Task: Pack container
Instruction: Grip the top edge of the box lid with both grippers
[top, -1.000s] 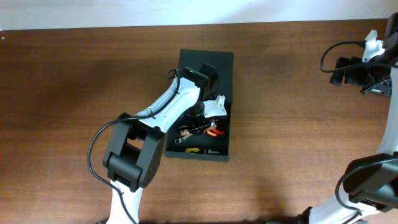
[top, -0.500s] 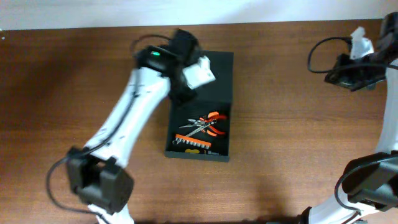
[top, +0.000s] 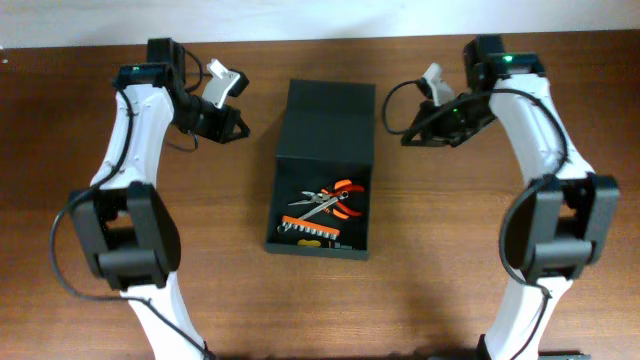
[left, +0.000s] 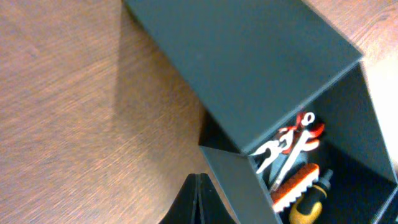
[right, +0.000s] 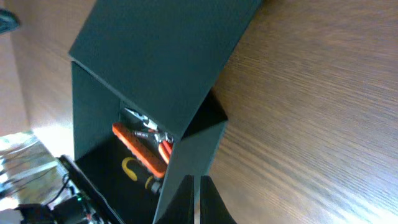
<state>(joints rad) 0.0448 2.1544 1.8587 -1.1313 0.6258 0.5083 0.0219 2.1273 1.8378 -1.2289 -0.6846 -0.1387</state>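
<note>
**Both arms flanking the open container, overhead and wrist views.** The left arm rises along the left of the container (top: 328, 115) and bends inward at the top. The left gripper (top: 237, 127) is near the box's far left corner, apart from it and pointing toward it. The right arm mirrors this pose on the opposite side, and the right gripper (top: 409, 137) is near the far right corner, likewise clear of the box. In the left wrist view the jaws are pressed together and hold nothing. In the right wrist view the jaws are drawn together with only a hairline between them, also holding nothing.

The container rests on the brown wooden worktop (top: 450, 260), between the two grippers. It is a matte green-black rectangular box. Its flap lid (top: 330, 95) of the same colour is open at the far end, leaving the near part of the interior exposed. Inside lie orange-handled pliers (top: 337, 200). Nearer the front wall are an orange strip of bits (top: 308, 229) and a yellow-and-black screwdriver (top: 318, 243).
</note>
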